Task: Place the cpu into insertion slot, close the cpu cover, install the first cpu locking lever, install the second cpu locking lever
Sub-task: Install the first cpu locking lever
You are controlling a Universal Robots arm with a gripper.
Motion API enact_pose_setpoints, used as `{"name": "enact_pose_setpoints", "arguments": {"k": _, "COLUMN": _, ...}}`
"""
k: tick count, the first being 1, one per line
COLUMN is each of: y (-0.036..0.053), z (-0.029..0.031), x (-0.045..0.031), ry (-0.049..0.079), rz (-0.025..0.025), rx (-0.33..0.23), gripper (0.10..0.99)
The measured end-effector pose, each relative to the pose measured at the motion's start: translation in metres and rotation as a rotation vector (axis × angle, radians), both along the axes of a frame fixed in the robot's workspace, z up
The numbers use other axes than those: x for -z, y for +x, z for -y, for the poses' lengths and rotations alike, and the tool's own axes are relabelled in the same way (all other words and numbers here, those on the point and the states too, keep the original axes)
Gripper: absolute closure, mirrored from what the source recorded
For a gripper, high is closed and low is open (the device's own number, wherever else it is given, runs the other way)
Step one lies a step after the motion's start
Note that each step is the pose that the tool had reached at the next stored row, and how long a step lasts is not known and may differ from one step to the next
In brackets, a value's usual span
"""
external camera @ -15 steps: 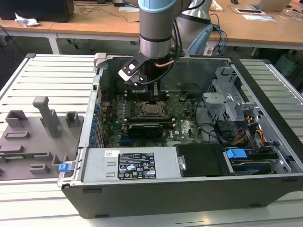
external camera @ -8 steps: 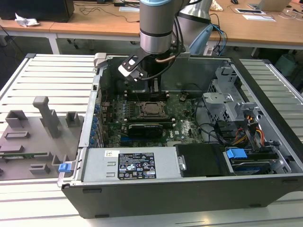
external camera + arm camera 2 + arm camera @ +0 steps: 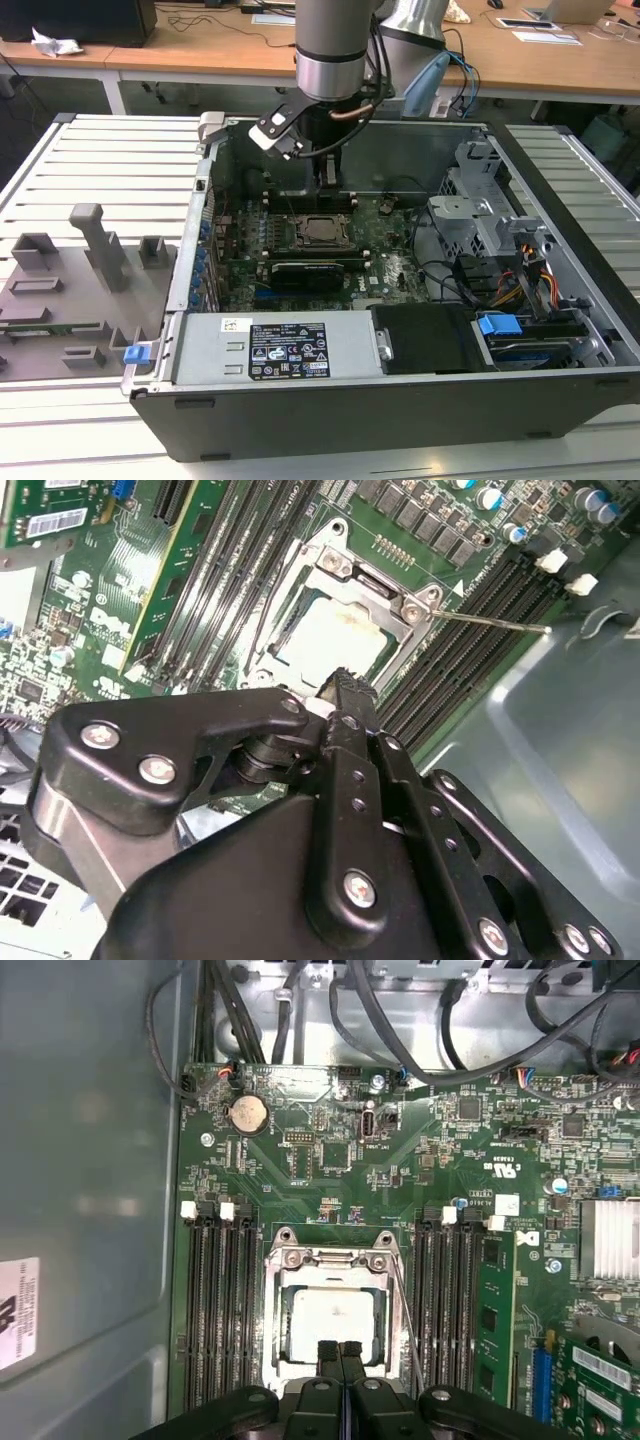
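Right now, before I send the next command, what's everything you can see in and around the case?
open grey computer case: one, grey, exterior view's middle
green circuit board: one, green, inside the case
square black insertion slot: one, black, on the board
pale silvery square cpu: one, silver, seated in the slot
thin silvery metal cpu cover frame: one, silver, flat around the chip
thin metal locking lever rods: two, silver, sticking out beside the cover
long black memory slots: two banks, black, flanking the slot
grey block fixtures: several, grey, exterior view's left of the case
robot arm: one, grey, reaching into the case
black claw: one, black, shut, tips at the cover's edge
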State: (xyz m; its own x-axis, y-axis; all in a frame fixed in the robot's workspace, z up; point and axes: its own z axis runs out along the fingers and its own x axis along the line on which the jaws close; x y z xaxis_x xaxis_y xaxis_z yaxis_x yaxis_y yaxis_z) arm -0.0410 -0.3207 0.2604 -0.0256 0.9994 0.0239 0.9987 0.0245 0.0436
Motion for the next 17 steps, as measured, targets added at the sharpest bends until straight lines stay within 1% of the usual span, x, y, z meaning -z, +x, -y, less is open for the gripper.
{"name": "enact_pose_setpoints", "arguments": {"k": 3, "y": 0.0000, "z": 0.0000, "x": -0.0056, "ry": 0.000, "rz": 0.0000, "rx": 0.000, "gripper": 0.976}}
{"name": "enact_pose_setpoints", "arguments": {"k": 5, "y": 0.0000, "z": 0.0000, "x": -0.0119, "ry": 0.000, "rz": -0.0001, "rx": 0.000, "gripper": 0.976}}
{"name": "enact_pose_setpoints", "arguments": {"k": 9, "y": 0.0000, "z": 0.0000, "x": -0.0196, "ry": 0.000, "rz": 0.0000, "rx": 0.001, "gripper": 0.976}}
{"name": "enact_pose_setpoints", "arguments": {"k": 15, "y": 0.0000, "z": 0.0000, "x": -0.0286, "ry": 0.000, "rz": 0.0000, "rx": 0.001, "gripper": 0.976}}
{"name": "enact_pose_setpoints", "arguments": {"k": 17, "y": 0.0000, "z": 0.0000, "x": -0.0291, "ry": 0.000, "rz": 0.0002, "rx": 0.001, "gripper": 0.976}}
